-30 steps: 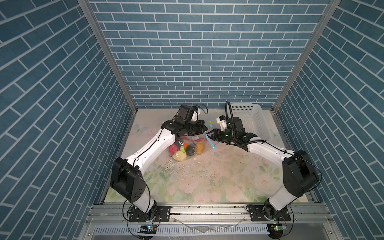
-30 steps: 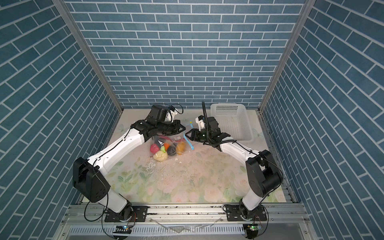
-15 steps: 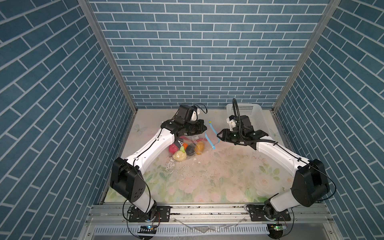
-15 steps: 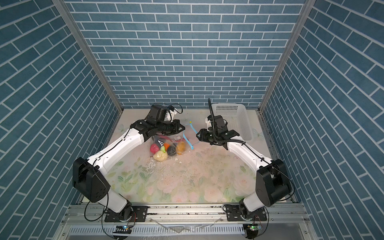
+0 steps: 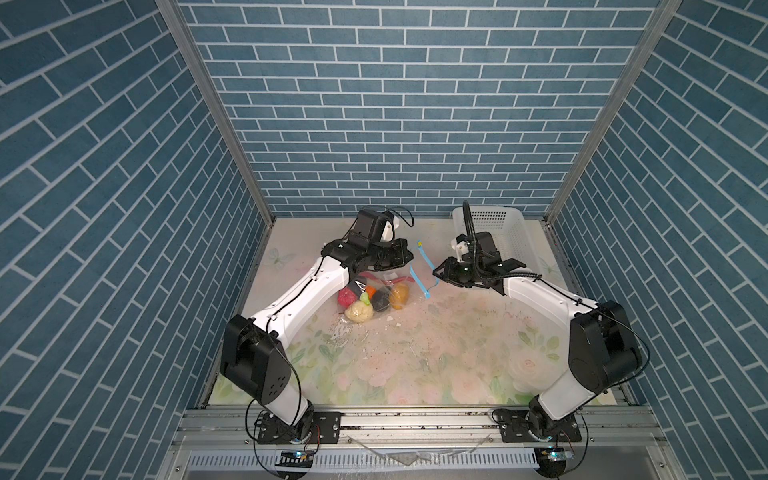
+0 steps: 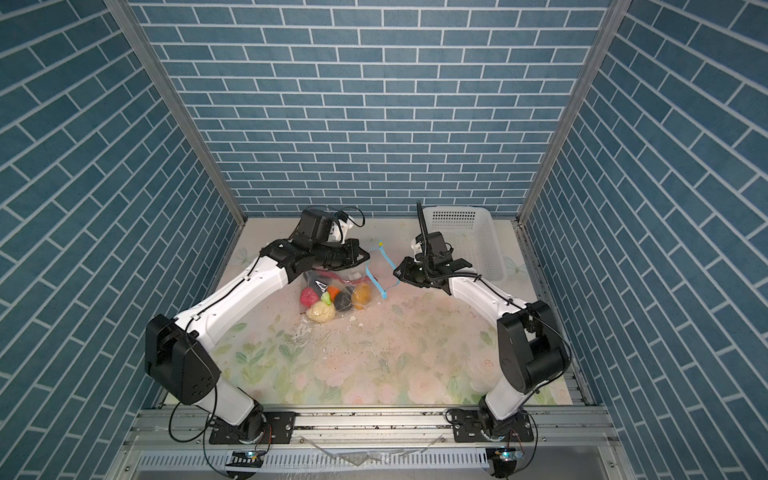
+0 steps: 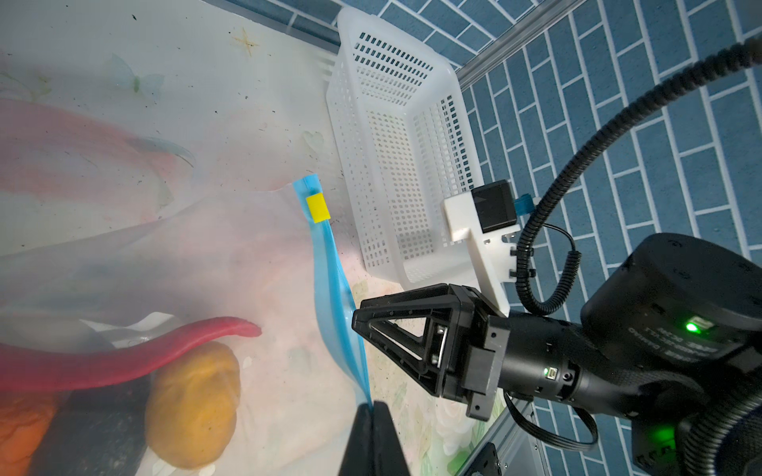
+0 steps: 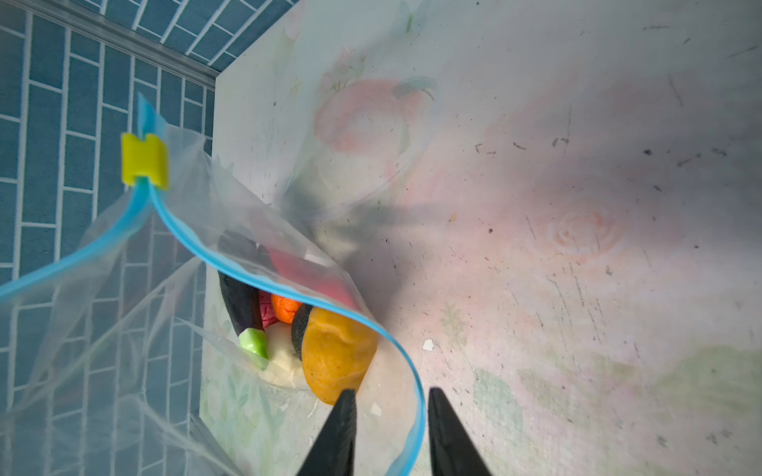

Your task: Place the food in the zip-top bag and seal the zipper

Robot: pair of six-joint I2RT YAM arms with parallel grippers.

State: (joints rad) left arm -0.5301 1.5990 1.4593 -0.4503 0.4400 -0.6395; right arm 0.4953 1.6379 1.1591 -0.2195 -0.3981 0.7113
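Foods (image 6: pixel 320 311) seven, inside one bag (image 7: pixel 231 247); one basket (image 6: pixel 478 249).

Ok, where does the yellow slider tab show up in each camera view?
In a top view: yellow slider tab just beyond the gap between left tool and right tool.
In a top view: same spot, beyond that gap.
Left wrist: on the zipper, beside the white basket.
Right wrist: where the zipper's two halves meet.
Shared landmark: the yellow-brown lump, in all four.
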